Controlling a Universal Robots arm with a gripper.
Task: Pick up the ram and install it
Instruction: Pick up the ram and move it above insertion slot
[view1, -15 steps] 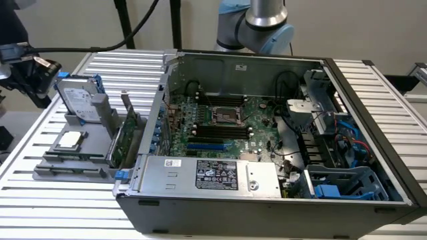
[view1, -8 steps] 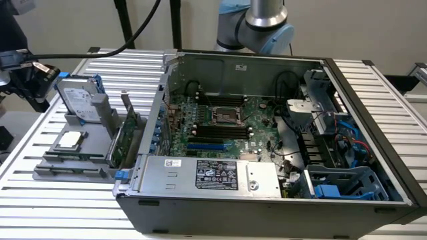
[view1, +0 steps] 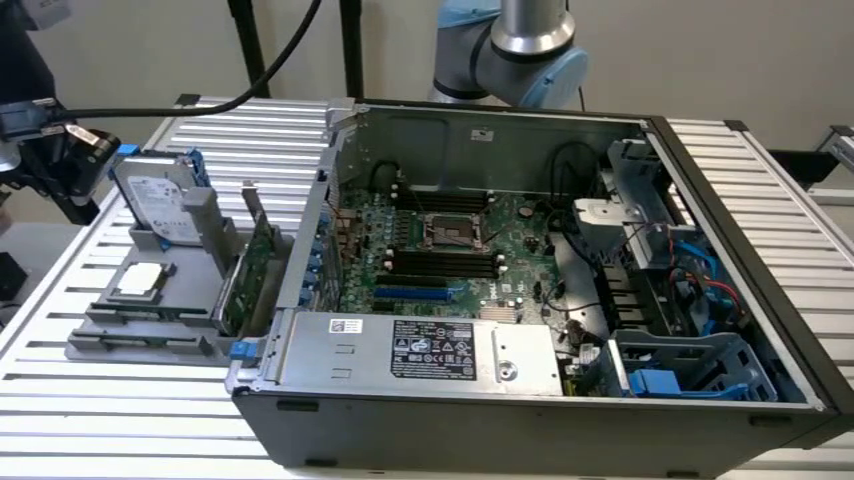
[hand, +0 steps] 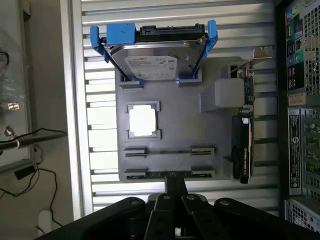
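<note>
The ram (hand: 159, 173) stands edge-on as a thin green strip in the grey holder's (hand: 210, 135) slot row nearest the gripper. My gripper (hand: 175, 181) hovers over that end of the holder. Its dark fingers (hand: 175, 192) are drawn together into one narrow bar with nothing between them, and the tip overlaps the middle of the ram's slot in the wrist view. In the exterior view the open computer case (view1: 534, 400) shows its motherboard, with black memory slots (view1: 441, 265) below the processor socket (view1: 451, 228).
The holder (view1: 147, 345) also carries a silver-labelled hard drive (hand: 155, 57) in blue rails, a square processor (hand: 142, 121) and a green expansion card (hand: 244, 145) with a metal bracket. The case wall (hand: 300, 100) is close beside the holder. The arm's base (view1: 534, 45) rises behind the case.
</note>
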